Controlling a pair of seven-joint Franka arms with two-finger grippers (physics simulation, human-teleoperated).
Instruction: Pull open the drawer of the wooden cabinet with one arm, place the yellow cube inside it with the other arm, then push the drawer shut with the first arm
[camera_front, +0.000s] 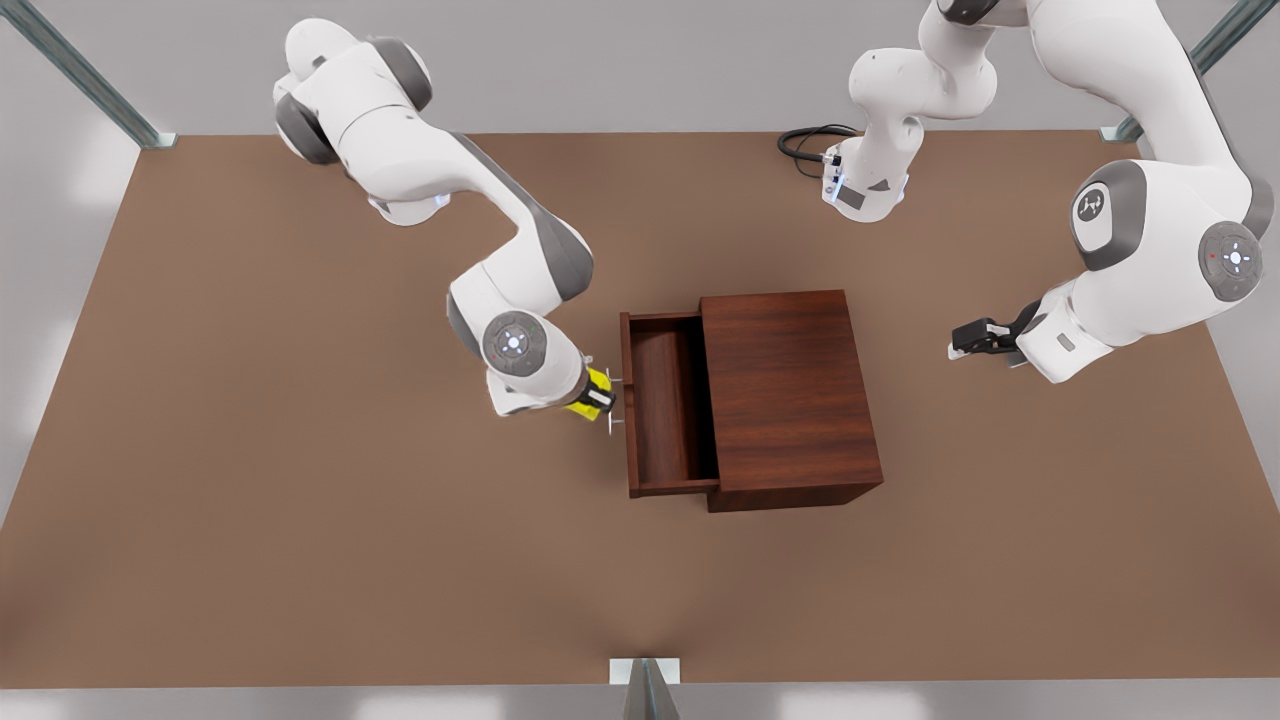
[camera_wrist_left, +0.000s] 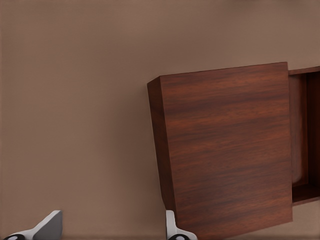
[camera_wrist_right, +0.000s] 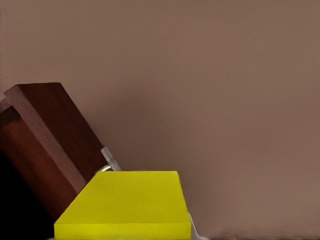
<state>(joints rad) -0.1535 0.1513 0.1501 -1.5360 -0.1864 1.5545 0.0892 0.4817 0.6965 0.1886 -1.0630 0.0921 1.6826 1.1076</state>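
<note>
The wooden cabinet (camera_front: 790, 395) (camera_wrist_left: 230, 150) stands mid-table. Its drawer (camera_front: 665, 400) (camera_wrist_left: 305, 135) is pulled out toward the front view's left, and its inside is bare. The yellow cube (camera_front: 592, 385) (camera_wrist_right: 130, 202) is held by my right gripper (camera_front: 597, 397), which is shut on it. The cube sits just outside the drawer's front panel (camera_wrist_right: 45, 135), beside the silver handle (camera_front: 612, 402) (camera_wrist_right: 110, 159). My left gripper (camera_front: 968, 342) (camera_wrist_left: 111, 231) hangs open and holds nothing. It is off the cabinet's closed back side, on the front view's right, and well apart from the cabinet.
The brown table (camera_front: 300, 500) stretches wide around the cabinet. A black cable (camera_front: 808, 145) lies at the back near an arm base. Metal frame posts (camera_front: 645, 690) stand at the table's edges.
</note>
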